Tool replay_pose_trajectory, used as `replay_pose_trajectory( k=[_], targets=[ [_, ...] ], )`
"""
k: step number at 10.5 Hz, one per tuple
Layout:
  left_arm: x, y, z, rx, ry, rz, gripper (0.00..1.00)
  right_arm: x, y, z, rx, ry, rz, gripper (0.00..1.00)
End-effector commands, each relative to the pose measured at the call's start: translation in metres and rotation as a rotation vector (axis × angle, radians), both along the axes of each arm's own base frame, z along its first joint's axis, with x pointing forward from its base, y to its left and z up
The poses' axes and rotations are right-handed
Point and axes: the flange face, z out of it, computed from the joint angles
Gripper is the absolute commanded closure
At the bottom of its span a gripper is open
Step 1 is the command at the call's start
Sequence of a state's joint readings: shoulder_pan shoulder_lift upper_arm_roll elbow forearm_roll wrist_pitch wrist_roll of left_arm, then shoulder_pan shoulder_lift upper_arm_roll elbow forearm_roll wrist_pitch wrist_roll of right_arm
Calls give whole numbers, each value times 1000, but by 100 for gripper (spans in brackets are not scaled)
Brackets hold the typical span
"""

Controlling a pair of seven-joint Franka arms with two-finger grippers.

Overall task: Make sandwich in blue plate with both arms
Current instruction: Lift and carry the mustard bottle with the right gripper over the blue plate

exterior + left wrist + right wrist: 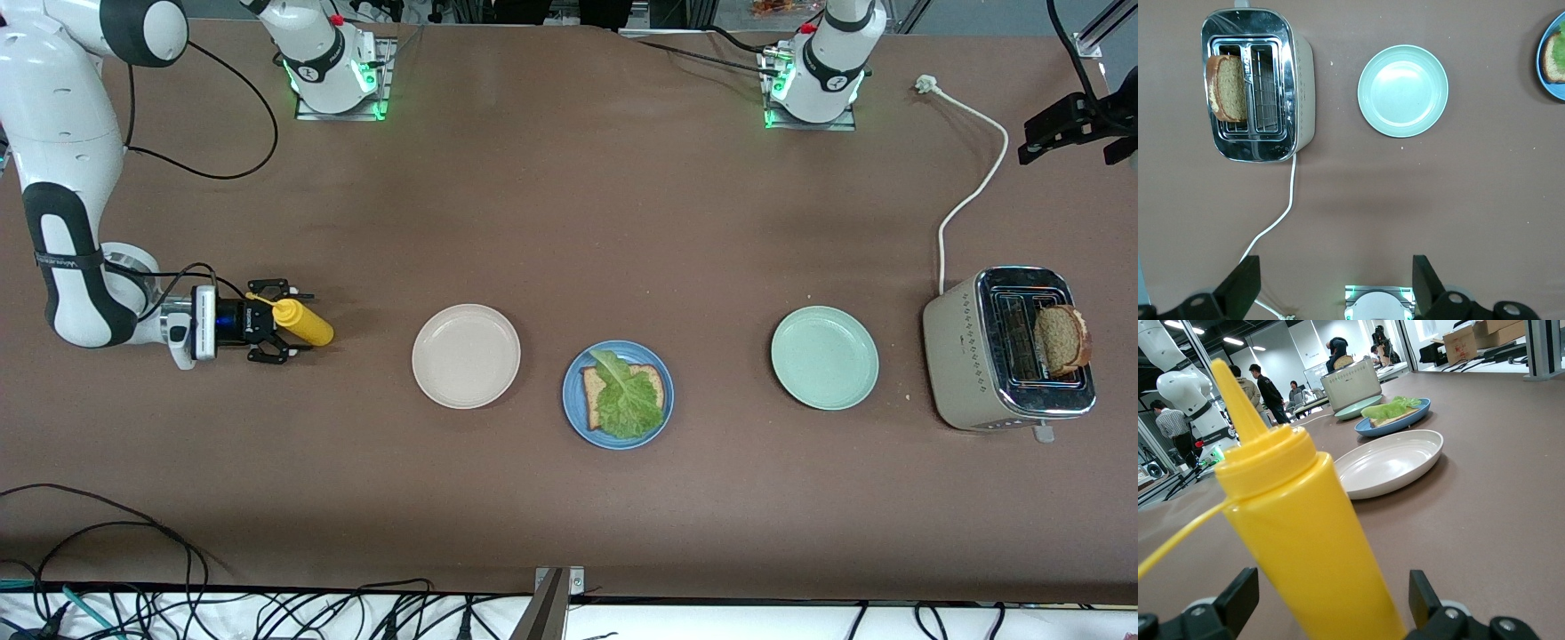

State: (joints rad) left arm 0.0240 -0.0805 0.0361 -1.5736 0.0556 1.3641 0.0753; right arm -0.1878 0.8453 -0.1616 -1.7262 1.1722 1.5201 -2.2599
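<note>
Blue plate (pixel 618 433), on the table between a cream-white plate (pixel 466 356) and a mint-green plate (pixel 824 357), slightly nearer the front camera than either: it held one bread slice (pixel 660 381) lying flat, with a crinkled lettuce leaf (pixel 627 400) draped over it. Second bread slice (pixel 1061 339): stood upright in a slot of the toaster (pixel 969 373) at the left arm's end of the table, its top well proud of the slot. Judged light, dry and fairly stiff but crumbly; best pinched gently across its flat faces near the exposed crust and lifted straight up. The lettuce was judged limp and feather-light, apt to shift if brushed. Left gripper (pixel 1337 283): high over the table between its base and the toaster, looking straight down, fingers spread and empty. Right gripper (pixel 269 332): low at the right arm's end of the table, fingers wide on either side of the yellow squeeze bottle (pixel 303 323), which stood upright; no squeeze on it was visible. The bottle was judged smooth, pliable plastic, liable to slip or dent.
</note>
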Motion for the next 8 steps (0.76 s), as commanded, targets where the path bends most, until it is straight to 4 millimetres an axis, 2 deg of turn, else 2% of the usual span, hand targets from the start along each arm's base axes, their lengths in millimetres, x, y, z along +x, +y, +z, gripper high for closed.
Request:
replay_pose_trajectory(
  k=[1, 3, 4, 6, 8],
  targets=[
    [1, -2, 6, -5, 2, -21, 0, 5, 0, -2, 35, -19, -5, 25],
    [1, -1, 6, -6, 2, -18, 0, 5, 0, -2, 36, -18, -3, 82],
    [1, -1, 7, -5, 0, -18, 0, 5, 0, -2, 36, -17, -4, 99],
    [1, -2, 6, -5, 2, -21, 0, 12, 1, 8, 27, -18, -3, 100],
    [1, -2, 7, -5, 0, -21, 0, 44, 1, 44, -30, -10, 6, 100]
  ],
)
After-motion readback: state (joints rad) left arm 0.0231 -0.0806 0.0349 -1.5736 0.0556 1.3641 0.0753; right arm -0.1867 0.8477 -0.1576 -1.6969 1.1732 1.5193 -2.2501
